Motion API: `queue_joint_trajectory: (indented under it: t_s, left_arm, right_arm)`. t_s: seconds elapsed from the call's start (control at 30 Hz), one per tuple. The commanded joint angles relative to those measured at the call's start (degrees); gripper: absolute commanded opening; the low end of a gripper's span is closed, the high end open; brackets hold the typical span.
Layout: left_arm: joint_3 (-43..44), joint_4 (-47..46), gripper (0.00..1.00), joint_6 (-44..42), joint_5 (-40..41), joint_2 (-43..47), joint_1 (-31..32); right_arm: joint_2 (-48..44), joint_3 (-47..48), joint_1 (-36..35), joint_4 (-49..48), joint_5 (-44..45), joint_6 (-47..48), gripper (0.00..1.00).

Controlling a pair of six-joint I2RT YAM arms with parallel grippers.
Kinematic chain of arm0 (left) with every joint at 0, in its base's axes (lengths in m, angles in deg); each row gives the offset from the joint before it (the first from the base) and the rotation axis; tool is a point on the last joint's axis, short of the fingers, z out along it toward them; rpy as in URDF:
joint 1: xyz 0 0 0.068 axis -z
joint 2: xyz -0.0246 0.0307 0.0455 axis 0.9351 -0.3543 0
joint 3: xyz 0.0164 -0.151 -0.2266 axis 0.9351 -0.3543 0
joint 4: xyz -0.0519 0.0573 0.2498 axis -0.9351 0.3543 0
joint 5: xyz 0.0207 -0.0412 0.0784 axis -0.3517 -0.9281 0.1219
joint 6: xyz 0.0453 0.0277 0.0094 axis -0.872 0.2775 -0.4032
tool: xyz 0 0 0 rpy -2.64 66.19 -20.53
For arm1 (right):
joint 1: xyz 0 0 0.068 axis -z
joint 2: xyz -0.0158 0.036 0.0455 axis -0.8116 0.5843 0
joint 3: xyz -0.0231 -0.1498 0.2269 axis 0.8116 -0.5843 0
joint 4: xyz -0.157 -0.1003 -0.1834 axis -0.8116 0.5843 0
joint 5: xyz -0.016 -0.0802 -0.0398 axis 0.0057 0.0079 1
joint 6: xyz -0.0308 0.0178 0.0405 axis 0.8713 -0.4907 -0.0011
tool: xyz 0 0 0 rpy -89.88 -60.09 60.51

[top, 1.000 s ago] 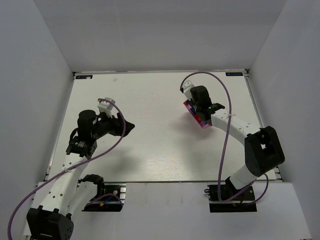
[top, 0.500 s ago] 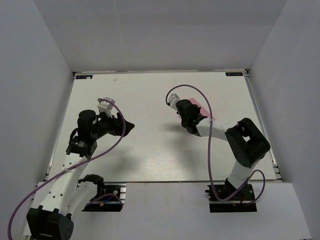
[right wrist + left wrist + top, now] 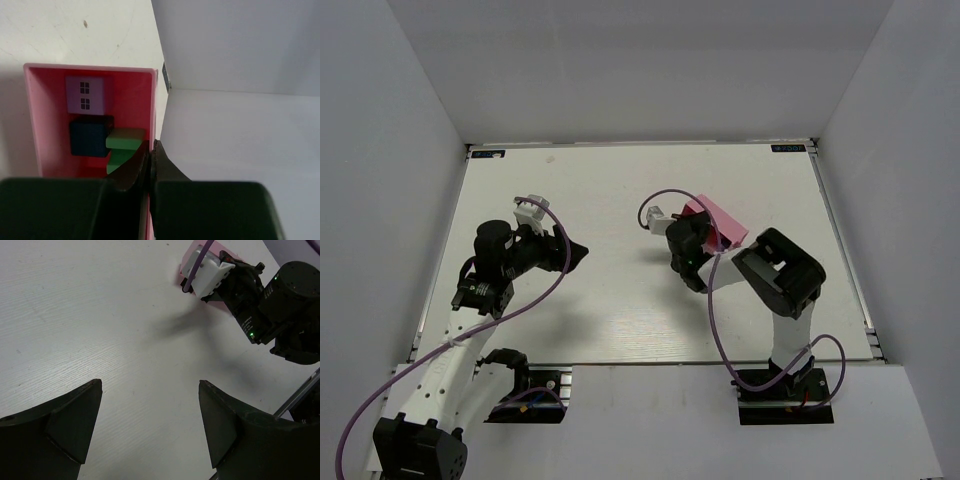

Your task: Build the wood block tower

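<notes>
My right gripper is shut on the right wall of a pink tray. In the tray lie a purple block with windows, a dark blue block and a green block. From above, the right gripper holds the tray near the table's middle, and the blocks are hidden there. My left gripper is open and empty, well left of the tray. It also shows in the left wrist view, with the pink tray partly behind the right wrist.
The white table is boxed in by grey walls on three sides. The right arm's elbow is folded close to the front right of the tray. A purple cable loops over the right wrist.
My right arm has swung left and folded in toward the table's middle, bringing the pink tray with it. The left arm has not moved.
</notes>
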Motion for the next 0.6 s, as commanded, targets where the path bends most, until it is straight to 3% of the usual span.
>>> queue_joint_trajectory:
  t_s: [0.0, 0.13, 0.23, 0.33, 0.57]
  left_arm:
    - [1.3, 0.5, 0.88, -0.2, 0.3, 0.9, 0.1]
    - [1.3, 0.5, 0.88, -0.2, 0.3, 0.9, 0.1]
    - [1.3, 0.5, 0.88, -0.2, 0.3, 0.9, 0.1]
    - [1.3, 0.5, 0.88, -0.2, 0.3, 0.9, 0.1]
    - [1.3, 0.5, 0.88, -0.2, 0.8, 0.9, 0.1]
  right_arm:
    - [2.2, -0.8, -1.5, -17.6, 4.4, 10.2, 0.0]
    - [4.5, -1.7, -2.6, -24.3, 4.8, 13.6, 0.0]
    - [5.3, -2.2, -2.8, -24.1, 4.8, 13.5, 0.07]
    - [5.1, -2.8, -3.1, -23.5, 4.7, 13.3, 0.31]
    - [2.9, -3.5, -3.4, -17.0, 4.2, 8.9, 0.45]
